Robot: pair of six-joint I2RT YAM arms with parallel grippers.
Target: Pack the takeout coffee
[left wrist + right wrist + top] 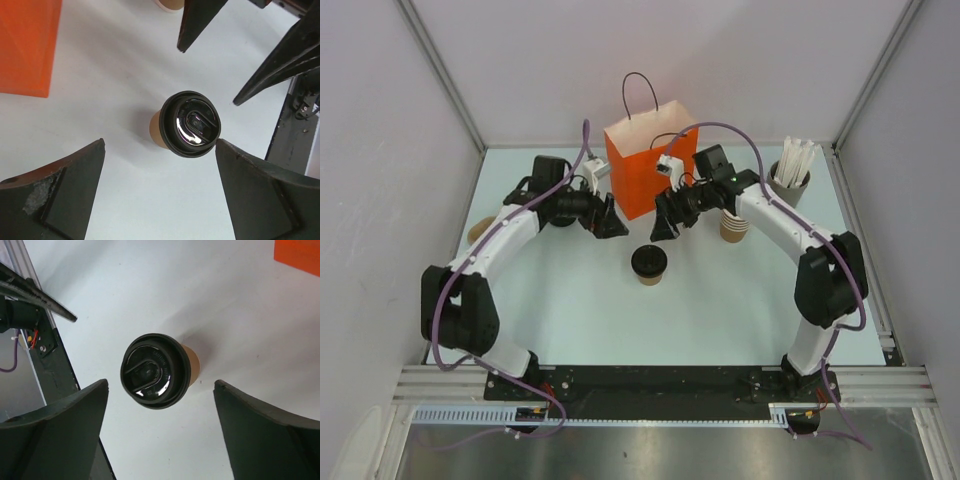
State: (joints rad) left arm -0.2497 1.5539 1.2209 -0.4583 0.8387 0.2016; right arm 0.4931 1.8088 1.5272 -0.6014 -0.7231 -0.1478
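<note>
The takeout coffee (pixel 649 264) stands upright on the pale table, a tan paper cup with the black lid seated on it. It also shows in the left wrist view (pixel 190 124) and the right wrist view (pixel 155 371). My left gripper (pixel 611 226) hovers behind and left of it, open and empty (pixel 160 145). My right gripper (pixel 665 228) hovers just behind it, open and empty (pixel 161 385). Neither touches the cup. The orange paper bag (pixel 650 165) stands upright behind both grippers, handles up.
A stack of tan cups (pixel 734 226) stands under the right forearm. A grey cylinder of white sticks (pixel 790 175) is at the back right. A tan object (pixel 478 232) lies at the table's left edge. Walls enclose three sides.
</note>
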